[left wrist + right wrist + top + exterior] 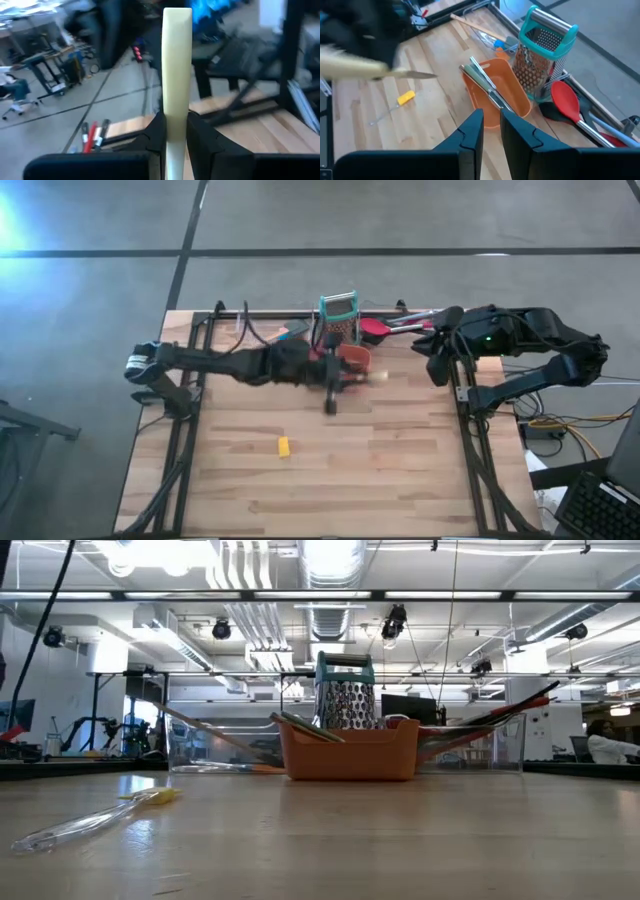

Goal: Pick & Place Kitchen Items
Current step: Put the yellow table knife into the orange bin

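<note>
Counter (330, 470): pale wood planks.
Red-orange bin (507, 95): at 12 o'clock, two green-handled knives (487, 86) inside.
Box grater (542, 52): behind the bin.
Left claw (175, 132): near counter centre, clamped on a cream-handled utensil (177, 65).
Right claw (491, 131): at 2 o'clock, fingers narrow, empty.
Yellow-handled utensil (284, 446): at 7 o'clock.

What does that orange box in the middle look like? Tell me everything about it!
The orange bin is a small rectangular plastic tub, open on top, sitting upright on the wooden table. Two slim knives lean inside it, handles poking over the rim. The teal-framed grater stands right behind it.
</note>
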